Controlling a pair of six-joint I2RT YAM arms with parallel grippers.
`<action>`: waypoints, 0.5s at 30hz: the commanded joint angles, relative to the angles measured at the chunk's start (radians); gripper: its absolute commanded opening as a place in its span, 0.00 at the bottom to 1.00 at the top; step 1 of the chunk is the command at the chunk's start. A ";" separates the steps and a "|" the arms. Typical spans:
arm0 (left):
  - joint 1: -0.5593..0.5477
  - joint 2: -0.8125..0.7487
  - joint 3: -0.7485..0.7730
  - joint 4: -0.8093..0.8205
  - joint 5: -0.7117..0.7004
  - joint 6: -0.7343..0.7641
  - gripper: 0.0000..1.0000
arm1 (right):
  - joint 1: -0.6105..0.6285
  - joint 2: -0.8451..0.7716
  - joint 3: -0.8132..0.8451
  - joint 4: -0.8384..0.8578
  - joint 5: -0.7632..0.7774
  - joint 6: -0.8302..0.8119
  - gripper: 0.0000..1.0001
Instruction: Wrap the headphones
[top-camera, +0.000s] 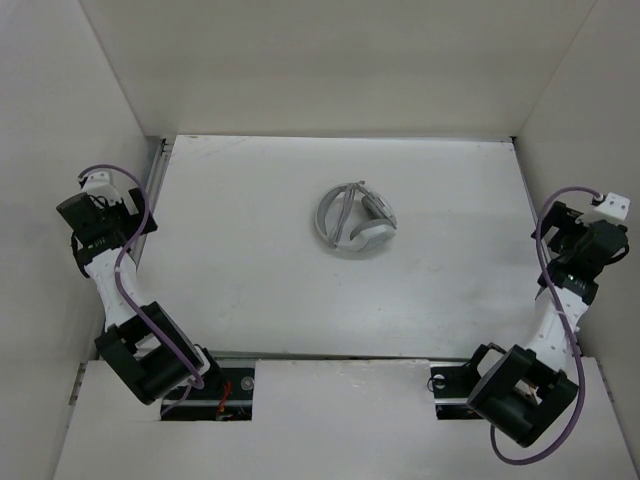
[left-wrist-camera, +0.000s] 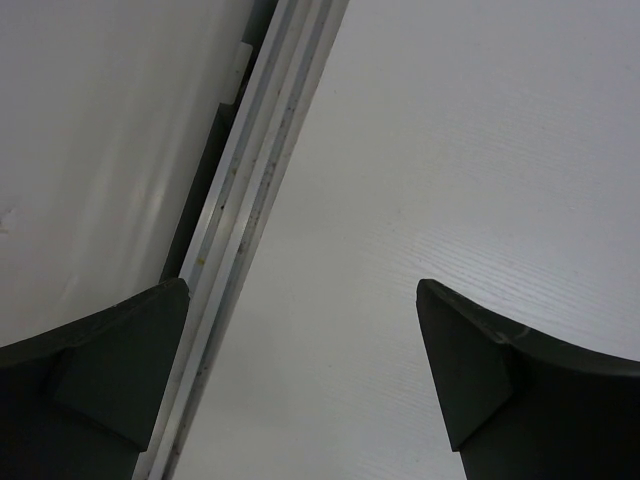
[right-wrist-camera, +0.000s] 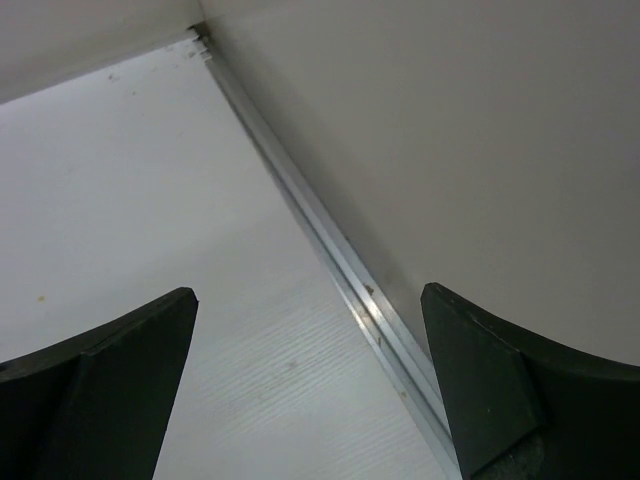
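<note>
One view, top, shows headphones (top-camera: 355, 222); wrist views show rail (left-wrist-camera: 250, 195)

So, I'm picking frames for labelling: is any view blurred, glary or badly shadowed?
Top external: even soft light, the headphones small but sharp. Left wrist: table grain crisp, the left pincer dark and underexposed. Right wrist: likewise for the right pincer, with a small glint on the metal rail.
</note>
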 joint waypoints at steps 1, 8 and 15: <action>-0.004 -0.028 -0.014 0.045 -0.007 0.003 1.00 | 0.033 -0.009 0.182 -0.277 -0.123 -0.059 1.00; 0.000 -0.061 -0.024 0.037 -0.009 0.001 1.00 | 0.026 -0.057 0.374 -0.703 -0.196 -0.074 1.00; -0.003 -0.060 -0.021 0.028 -0.009 -0.014 1.00 | 0.035 -0.171 0.370 -0.755 -0.142 -0.019 1.00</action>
